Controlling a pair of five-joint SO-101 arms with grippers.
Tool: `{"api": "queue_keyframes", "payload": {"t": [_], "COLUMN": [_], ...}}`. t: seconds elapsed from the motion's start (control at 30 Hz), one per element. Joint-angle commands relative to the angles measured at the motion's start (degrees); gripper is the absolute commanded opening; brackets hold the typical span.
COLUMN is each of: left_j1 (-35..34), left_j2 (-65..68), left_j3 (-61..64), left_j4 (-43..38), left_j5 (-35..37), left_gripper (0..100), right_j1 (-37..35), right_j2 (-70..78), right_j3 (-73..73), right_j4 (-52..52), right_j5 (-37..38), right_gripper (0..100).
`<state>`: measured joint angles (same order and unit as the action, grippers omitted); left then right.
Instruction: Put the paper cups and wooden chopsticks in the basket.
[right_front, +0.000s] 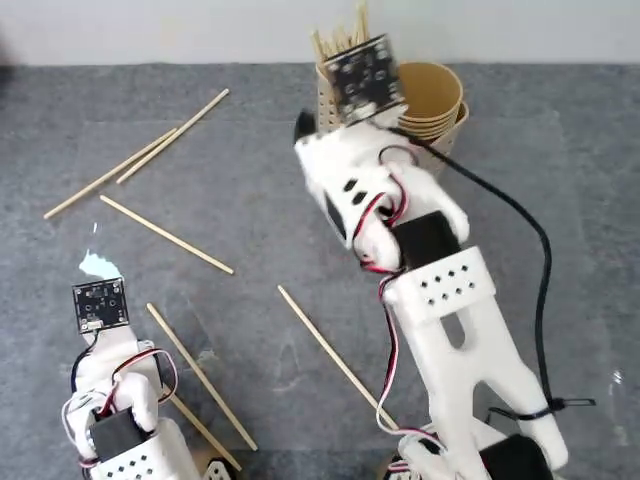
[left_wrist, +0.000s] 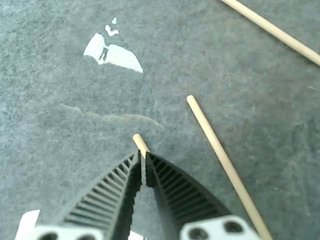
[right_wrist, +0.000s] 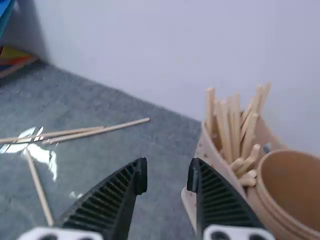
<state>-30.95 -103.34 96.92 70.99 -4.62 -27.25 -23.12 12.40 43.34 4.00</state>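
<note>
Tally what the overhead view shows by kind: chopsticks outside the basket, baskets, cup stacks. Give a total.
Loose chopsticks outside the basket: 6, one in the left gripper
Basket: 1
Stack of paper cups: 1
Total: 8

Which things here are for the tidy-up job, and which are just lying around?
Job: basket, paper cups stacked in it, upright chopsticks in it, loose chopsticks on the mat, one chopstick pinched in the left claw, open right claw by the basket.
Lying about: black cable, pale patch on the mat.
</note>
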Motion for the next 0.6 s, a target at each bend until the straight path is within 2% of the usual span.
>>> {"api": "queue_keyframes", "payload": {"t": [0.0,0.2,0.57], "left_j1": [0.3,0.3,0.3], "left_j2": [-1.0,-1.0,-1.0], "left_j3": [-0.5,-0.5,-0.5], "left_j4": [0.2,0.2,0.2], "left_j5": [-0.2,-0.2,-0.2], "left_gripper": [1,1,1], "right_j1": [-3.2,-10.3,-10.0], "right_j2": [-2.7,-1.4,-1.1], "right_j3": [-0.5,4.5,16.8], "right_j4": [8.6,17.7,18.5], "right_j5": [-0.6,-0.3,-0.4], "right_gripper": [13.7,13.8,13.9]}}
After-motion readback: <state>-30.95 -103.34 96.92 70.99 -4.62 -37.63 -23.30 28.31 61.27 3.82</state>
